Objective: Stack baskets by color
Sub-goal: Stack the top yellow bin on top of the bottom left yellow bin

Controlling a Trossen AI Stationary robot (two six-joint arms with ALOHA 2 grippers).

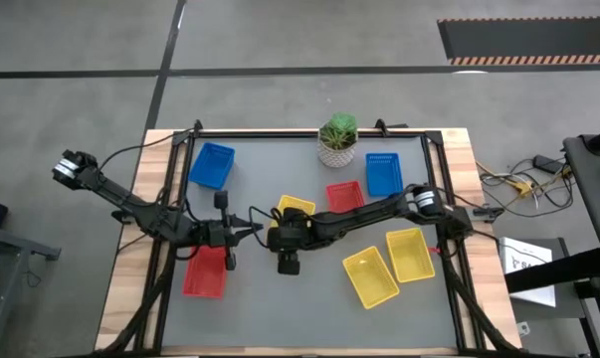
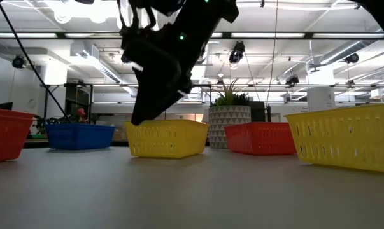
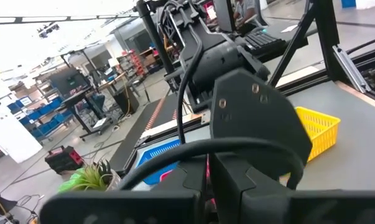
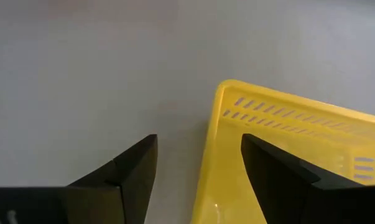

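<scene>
A yellow basket (image 1: 298, 206) sits flat on the grey mat near the table's middle. My right gripper (image 4: 199, 168) hangs open over one of its corners. One finger (image 4: 134, 174) stands outside above the mat and the other (image 4: 280, 177) above the basket's inside, with the rim (image 4: 215, 118) between them. No touch shows. In the low view the right gripper's fingers (image 2: 141, 117) point down at that yellow basket (image 2: 166, 138). My left gripper (image 1: 255, 229) waits shut just left of the right gripper, holding nothing.
Two yellow baskets (image 1: 369, 276) (image 1: 411, 254) lie at the near right. Red baskets (image 1: 344, 195) (image 1: 205, 270) sit at centre right and near left. Blue baskets (image 1: 212, 164) (image 1: 382, 172) lie at the far left and far right. A potted plant (image 1: 337, 139) stands at the far edge.
</scene>
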